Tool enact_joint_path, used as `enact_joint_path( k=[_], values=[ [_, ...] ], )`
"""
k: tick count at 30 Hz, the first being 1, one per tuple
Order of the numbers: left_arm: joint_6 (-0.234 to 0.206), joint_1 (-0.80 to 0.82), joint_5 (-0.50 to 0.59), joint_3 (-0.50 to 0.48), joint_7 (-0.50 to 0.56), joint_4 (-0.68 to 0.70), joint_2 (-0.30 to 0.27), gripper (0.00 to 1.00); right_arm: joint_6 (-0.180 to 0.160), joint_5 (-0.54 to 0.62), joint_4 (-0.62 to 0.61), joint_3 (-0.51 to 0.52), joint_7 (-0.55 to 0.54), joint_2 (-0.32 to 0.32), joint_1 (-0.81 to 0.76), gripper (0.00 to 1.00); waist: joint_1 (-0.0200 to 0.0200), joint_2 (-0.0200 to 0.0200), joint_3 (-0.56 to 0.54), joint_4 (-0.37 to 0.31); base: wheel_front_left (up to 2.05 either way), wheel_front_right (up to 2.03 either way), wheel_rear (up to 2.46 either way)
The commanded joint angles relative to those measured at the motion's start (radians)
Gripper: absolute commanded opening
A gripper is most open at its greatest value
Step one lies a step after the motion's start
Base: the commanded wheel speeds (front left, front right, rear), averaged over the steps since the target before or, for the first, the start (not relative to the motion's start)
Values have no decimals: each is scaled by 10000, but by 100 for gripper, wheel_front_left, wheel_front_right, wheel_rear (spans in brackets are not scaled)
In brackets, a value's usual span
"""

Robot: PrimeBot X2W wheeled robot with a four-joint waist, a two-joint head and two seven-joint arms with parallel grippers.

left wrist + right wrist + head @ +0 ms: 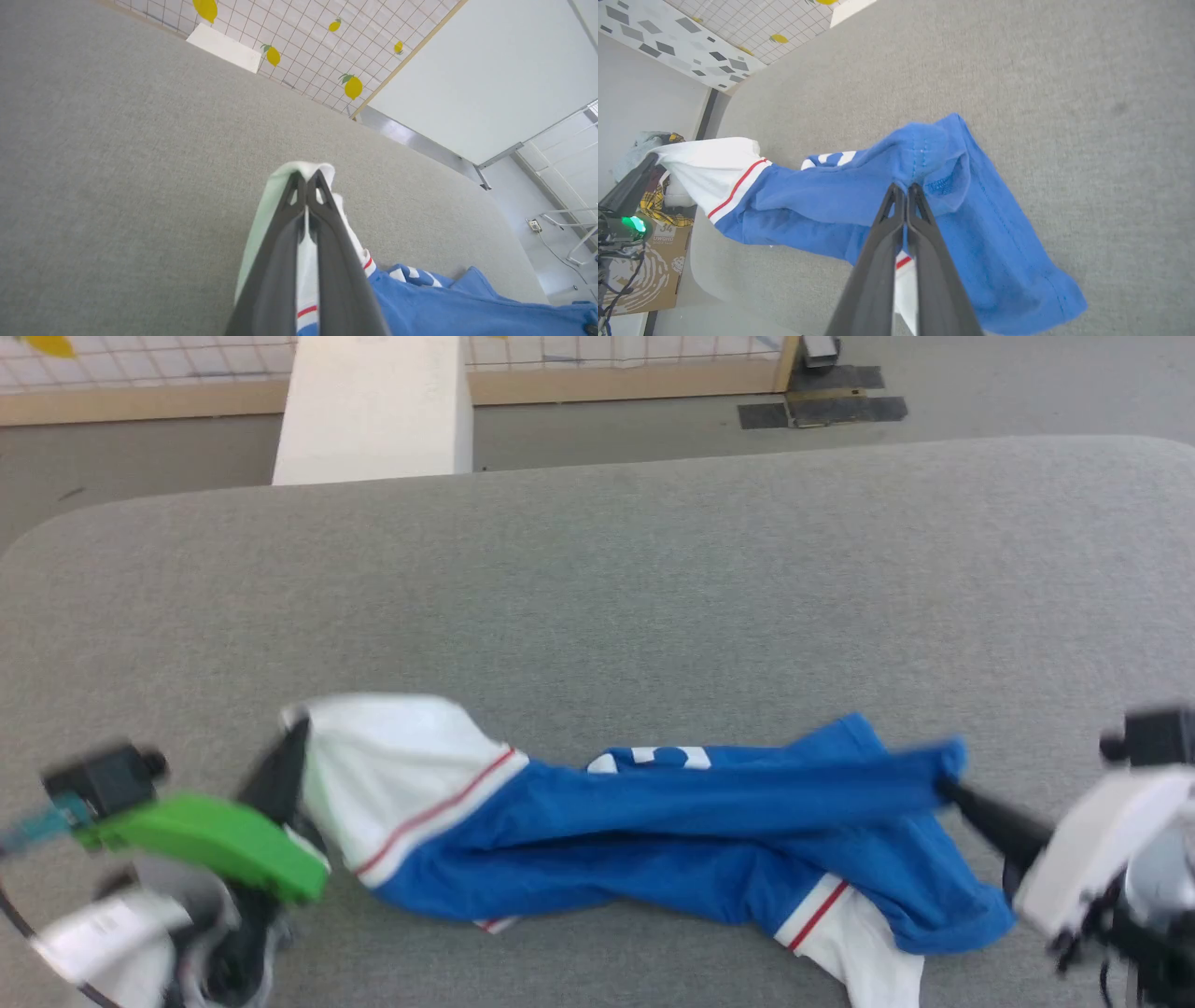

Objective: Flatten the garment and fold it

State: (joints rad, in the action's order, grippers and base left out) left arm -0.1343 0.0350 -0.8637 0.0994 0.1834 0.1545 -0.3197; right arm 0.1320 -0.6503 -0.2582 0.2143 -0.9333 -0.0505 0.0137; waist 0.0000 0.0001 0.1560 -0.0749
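The garment, a royal-blue jersey with white sleeves and red stripe trim, hangs stretched and bunched between both grippers just above the grey table. My left gripper is shut on the edge of one white sleeve; in the left wrist view that sleeve wraps over the closed tips of the left gripper. My right gripper is shut on a blue hem corner; the right wrist view shows the right gripper pinching the blue cloth. The other white sleeve droops near the front edge. White chest lettering is partly hidden in folds.
The grey padded table stretches far behind the garment. A white block stands beyond its far edge on the floor. Past the table's end, the right wrist view shows a cardboard box and a pile of cloth.
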Motion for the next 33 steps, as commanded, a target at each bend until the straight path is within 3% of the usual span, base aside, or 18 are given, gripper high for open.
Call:
enact_joint_path(
  k=[1, 4, 9, 12, 16, 21, 25, 33],
  values=[
    [147, 757, -198, -174, 105, 195, -205, 0, -13, 97, -73, 2, -254, 1, 808, 0, 0, -1, 13, -166, 0, 0, 0],
    [429, 2429, -749, -543, 539, 349, -506, 0, -13, 527, -205, -4, -975, 2, 2628, 0, 0, -1, 272, -167, 0, 0, 0],
    [529, 5841, -703, -688, 1426, -412, -1423, 0, -13, 954, 547, 513, -1700, 2, 6143, 0, 0, -1, 930, -53, 0, 0, 0],
    [821, 7688, 88, -174, 1817, -1105, -2107, 0, -13, 1302, 1386, 884, -1641, 2, 7969, 0, 0, -1, 1376, 9, 0, 0, 0],
    [667, 10159, 606, -19, 1858, -2257, -2203, 0, -13, 2060, 2695, 1175, -1240, 2, 10203, 0, 0, -1, 2075, 42, 0, 0, 0],
    [234, 12755, 1279, -170, 1331, -3700, -2295, 0, -13, 3059, 4487, 1467, 49, 2, 12598, 0, 0, -1, 2876, -68, 0, 0, 0],
    [127, 14244, 1835, -250, 501, -4448, -2457, 0, -13, 3598, 5738, 1258, 1470, 2, 14219, 0, 0, -1, 3433, -190, 0, 0, 0],
    [52, 15646, 2213, -674, -1478, -5301, -2357, 0, -13, 3717, 7807, 1182, 3890, 3, 16222, 0, 0, -1, 3967, -192, 0, 0, 0]
  ],
)
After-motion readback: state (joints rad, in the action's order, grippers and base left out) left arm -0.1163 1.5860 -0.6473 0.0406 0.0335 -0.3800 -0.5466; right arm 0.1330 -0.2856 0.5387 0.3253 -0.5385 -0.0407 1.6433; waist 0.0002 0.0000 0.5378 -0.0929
